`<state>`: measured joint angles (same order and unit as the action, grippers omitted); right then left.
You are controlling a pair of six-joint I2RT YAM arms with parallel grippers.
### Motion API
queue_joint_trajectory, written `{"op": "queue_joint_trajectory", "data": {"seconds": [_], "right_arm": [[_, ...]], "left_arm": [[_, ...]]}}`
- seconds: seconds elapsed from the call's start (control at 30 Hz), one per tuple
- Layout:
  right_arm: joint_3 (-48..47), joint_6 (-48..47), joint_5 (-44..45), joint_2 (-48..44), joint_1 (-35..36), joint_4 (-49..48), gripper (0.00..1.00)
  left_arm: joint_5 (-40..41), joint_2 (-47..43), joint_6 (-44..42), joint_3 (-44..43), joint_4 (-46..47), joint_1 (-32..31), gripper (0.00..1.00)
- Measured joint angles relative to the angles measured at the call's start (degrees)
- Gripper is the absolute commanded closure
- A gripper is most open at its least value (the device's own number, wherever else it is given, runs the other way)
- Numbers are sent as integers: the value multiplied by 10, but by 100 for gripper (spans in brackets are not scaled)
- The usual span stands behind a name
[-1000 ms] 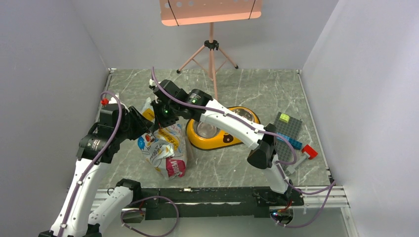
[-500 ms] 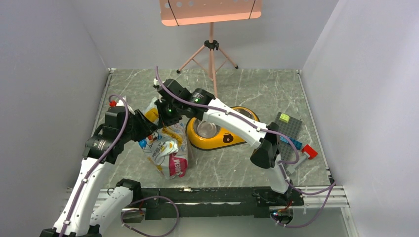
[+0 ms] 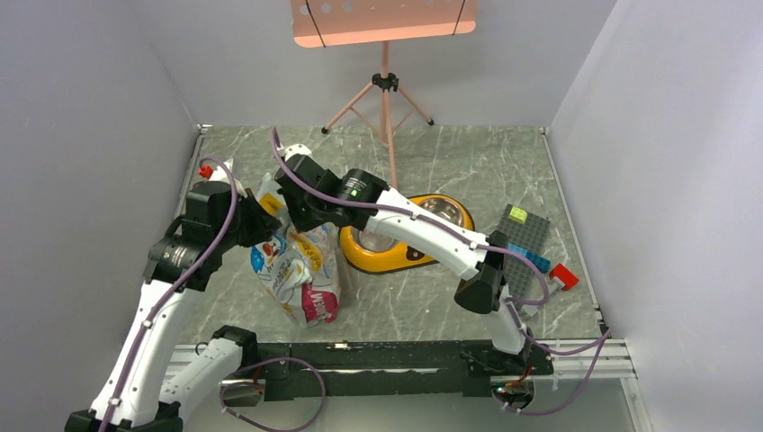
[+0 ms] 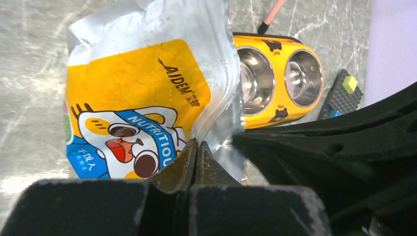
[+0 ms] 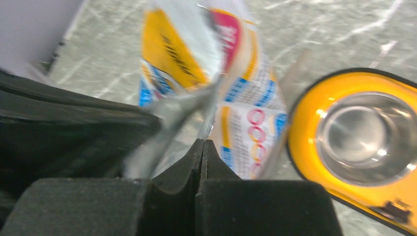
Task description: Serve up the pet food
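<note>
Grey marbled table fills the floor of a booth with plain pale walls. On its left half is the pet food bag, crinkly white and yellow. Its red-magenta band points toward the arm bases and its silver top edge is raised at the far end.

The left gripper meets this top edge from the left. Its two fingers are pressed together and pinch the thin foil beside the yellow panel with the cartoon animal. The right gripper reaches across from the right, and its fingers are also pressed together on a fold of the same silver edge. The two grippers are very near each other.

Just beside the bag, on its right, stands the yellow feeder with two steel bowls. Further right, well apart, lies a grey studded plate with coloured bricks. A pink stand is at the back.
</note>
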<state>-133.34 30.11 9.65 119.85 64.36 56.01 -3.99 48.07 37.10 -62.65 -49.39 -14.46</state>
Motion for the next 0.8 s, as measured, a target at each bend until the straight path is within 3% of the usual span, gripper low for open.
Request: {"op": "queue_joint_trajectory", "data": {"seconds": [0.13,0.3,0.4,0.47,0.53,0.8], "right_arm": [[41,-32,56,-25,4,5,100],[17,-66,94,-24,-6,28,98],[-19,-81,88,-23,-9,31,53],[-38,-84,76,-24,-11,24,36],[-40,-85,57,-30,-14,14,30],[-18,-81,22,-36,-26,4,20]], "left_arm": [[19,-26,-22,-1,-4,1,100],[15,-36,-36,-24,-6,1,100],[2,-37,-37,-38,-2,1,100],[-8,-37,-37,-41,7,2,100],[-15,-39,-35,-41,15,3,100],[-22,-52,-32,-41,18,6,100]]}}
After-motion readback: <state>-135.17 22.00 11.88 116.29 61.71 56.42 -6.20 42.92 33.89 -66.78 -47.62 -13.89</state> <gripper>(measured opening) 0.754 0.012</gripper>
